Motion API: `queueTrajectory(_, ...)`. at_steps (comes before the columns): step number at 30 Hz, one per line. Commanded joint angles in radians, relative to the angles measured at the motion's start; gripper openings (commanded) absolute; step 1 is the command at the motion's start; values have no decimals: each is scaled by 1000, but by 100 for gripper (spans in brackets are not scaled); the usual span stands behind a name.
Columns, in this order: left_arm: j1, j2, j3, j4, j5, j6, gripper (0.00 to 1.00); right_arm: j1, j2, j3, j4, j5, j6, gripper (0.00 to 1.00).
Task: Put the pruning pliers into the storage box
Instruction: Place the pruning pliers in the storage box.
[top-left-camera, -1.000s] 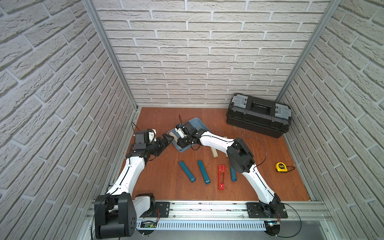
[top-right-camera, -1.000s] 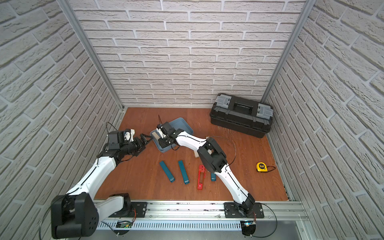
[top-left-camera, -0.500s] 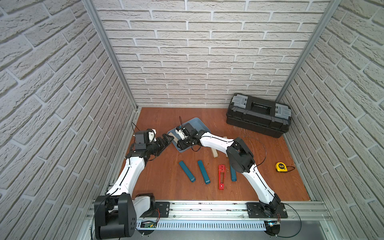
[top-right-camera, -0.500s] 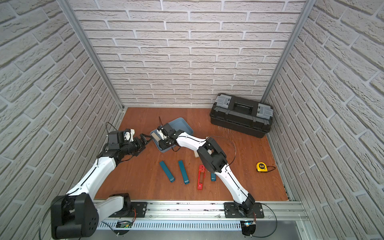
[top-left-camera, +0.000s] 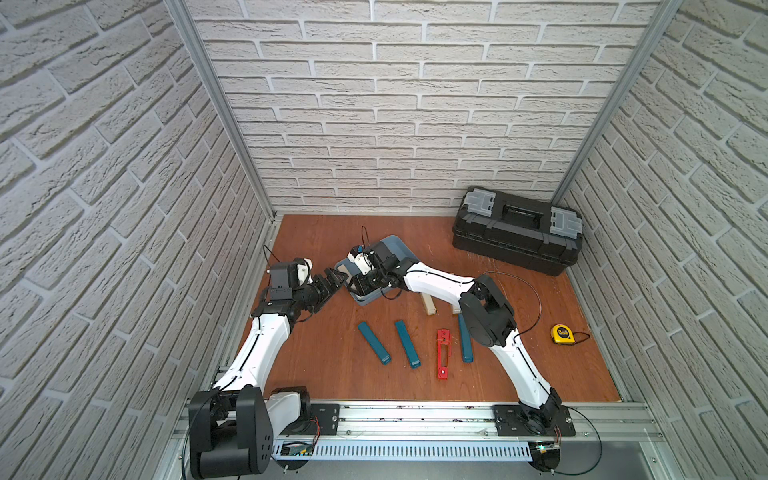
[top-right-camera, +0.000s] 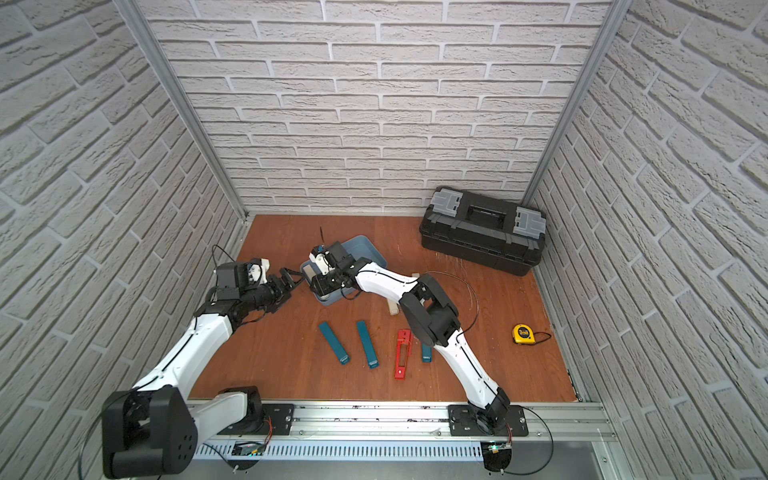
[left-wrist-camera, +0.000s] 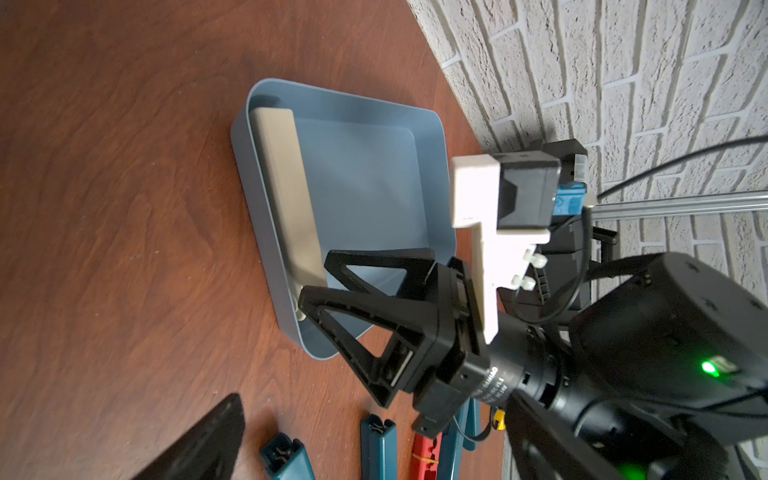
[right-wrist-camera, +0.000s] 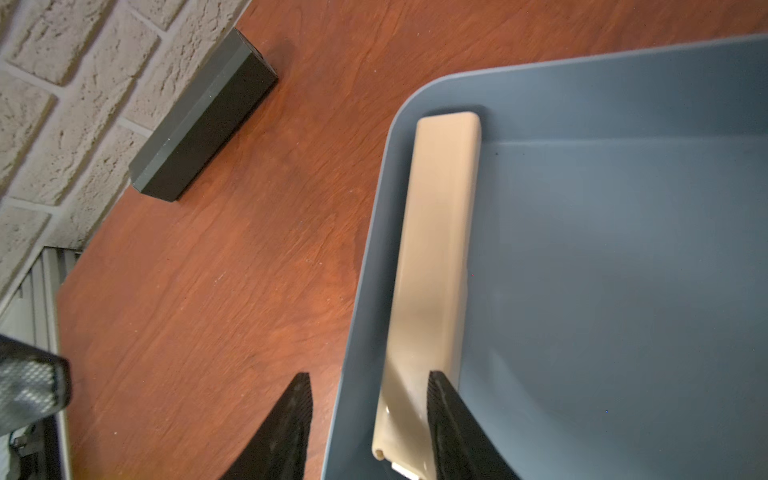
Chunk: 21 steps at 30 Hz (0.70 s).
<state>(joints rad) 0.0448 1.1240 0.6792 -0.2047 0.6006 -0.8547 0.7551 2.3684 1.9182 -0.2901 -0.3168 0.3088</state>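
Beige pruning pliers (right-wrist-camera: 436, 257) in the storage box (right-wrist-camera: 623, 270)
Slim, smooth, round-ended bar flat against one wall; right jaws parted astride its end and that wall; left jaws spread wide, empty, nearby.

Mostly bare floor inside the shallow light blue plastic tray (left-wrist-camera: 365, 166), taken up only along one wall by a beige bar-shaped piece (left-wrist-camera: 286, 187). Crowded at the tray's front-left end: right hand (right-wrist-camera: 370, 374) spread astride the wall, left hand (top-left-camera: 337, 277) just beside. Open wooden desk (top-left-camera: 432, 237) between tray and black plastic toolbox (top-left-camera: 515, 237); teal bars (top-left-camera: 374, 343) and a red slotted piece (top-left-camera: 443, 353) strewn in front.
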Motion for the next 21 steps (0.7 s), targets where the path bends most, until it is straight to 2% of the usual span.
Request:
queueTrajectory(1,3,-4,-9,36,11,5,98,-17,-22,-17,53,-44,32,47)
queueTrajectory(12,-5,4,-6,41,11,0,98,-44,-75,-41,13,-6,-14,47)
queueTrajectory(21,-53,16,-29,96,22,1,98,-101,-339,-313,-50,172,-99,47)
